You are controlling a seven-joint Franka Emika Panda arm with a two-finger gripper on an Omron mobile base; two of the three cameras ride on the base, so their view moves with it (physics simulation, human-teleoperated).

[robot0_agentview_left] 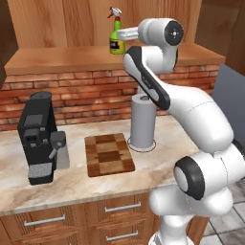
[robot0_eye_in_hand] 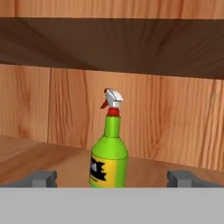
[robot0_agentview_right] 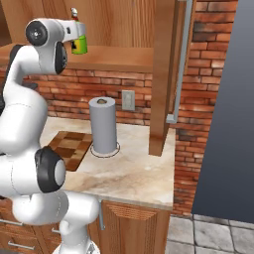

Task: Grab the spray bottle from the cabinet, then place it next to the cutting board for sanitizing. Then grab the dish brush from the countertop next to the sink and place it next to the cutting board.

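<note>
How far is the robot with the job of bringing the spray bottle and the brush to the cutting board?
Nothing looks done yet. The spray bottle stands upright on the cabinet shelf, not lifted. In hand: the open gripper faces the bottle, one fingertip on each side, not closed on it. Left: grasp it, set it beside the cutting board on the countertop, then fetch the brush.

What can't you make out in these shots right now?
- End effector: in the left base view the arm's own links cover it; the hand view shows just the open fingertips.
- Spray bottle label: too small to read, cut off in the hand view.
- Cutting board: partly behind the arm in the right base view.
- Cabinet top: cut off in both base views.
</note>
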